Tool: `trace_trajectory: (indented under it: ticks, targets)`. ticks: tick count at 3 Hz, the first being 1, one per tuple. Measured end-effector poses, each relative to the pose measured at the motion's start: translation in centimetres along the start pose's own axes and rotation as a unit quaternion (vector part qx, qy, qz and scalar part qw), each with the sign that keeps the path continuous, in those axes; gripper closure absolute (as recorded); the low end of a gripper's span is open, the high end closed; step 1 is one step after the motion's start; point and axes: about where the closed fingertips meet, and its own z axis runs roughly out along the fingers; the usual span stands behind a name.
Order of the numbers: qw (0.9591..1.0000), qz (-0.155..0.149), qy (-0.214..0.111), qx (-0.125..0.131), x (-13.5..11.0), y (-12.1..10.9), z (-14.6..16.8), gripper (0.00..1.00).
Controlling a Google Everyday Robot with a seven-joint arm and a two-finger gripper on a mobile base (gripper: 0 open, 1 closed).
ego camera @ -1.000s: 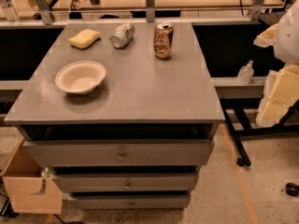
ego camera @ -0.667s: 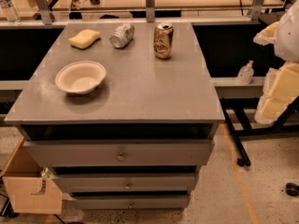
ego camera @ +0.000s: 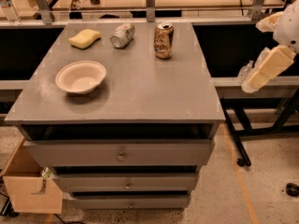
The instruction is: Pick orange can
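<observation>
The orange can (ego camera: 163,40) stands upright at the back of the grey table top (ego camera: 140,92), right of centre. It is copper-orange with pale markings and a silver top rim. My arm's cream links (ego camera: 270,66) hang off the table's right side. My gripper (ego camera: 245,76) is at the arm's lower end, beyond the table's right edge, well to the right of the can and a little nearer the camera. It holds nothing that I can see.
A dented silver-grey can (ego camera: 122,35) lies on its side left of the orange can. A yellow sponge (ego camera: 84,38) lies at the back left. A white bowl (ego camera: 81,76) sits mid-left. Drawers (ego camera: 119,153) are below, and a cardboard box (ego camera: 28,190) is on the floor.
My arm and gripper have moved a little left, toward the table's right edge. The things on the table have not moved.
</observation>
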Motion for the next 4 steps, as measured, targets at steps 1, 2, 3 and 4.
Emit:
trace_trajectory:
  ticks: [1, 2, 3, 4]
  targets:
    - [0.9965, 0.061, -0.044, 0.038, -0.5, -3.8, 2.2, 0.00]
    - [0.9928, 0.087, -0.058, 0.058, -0.9, -5.2, 2.5, 0.00]
    - [0.9927, 0.087, -0.061, 0.057, -1.2, -5.2, 2.8, 0.00]
    - [0.9920, 0.079, -0.085, 0.048, -4.5, -5.9, 5.7, 0.00]
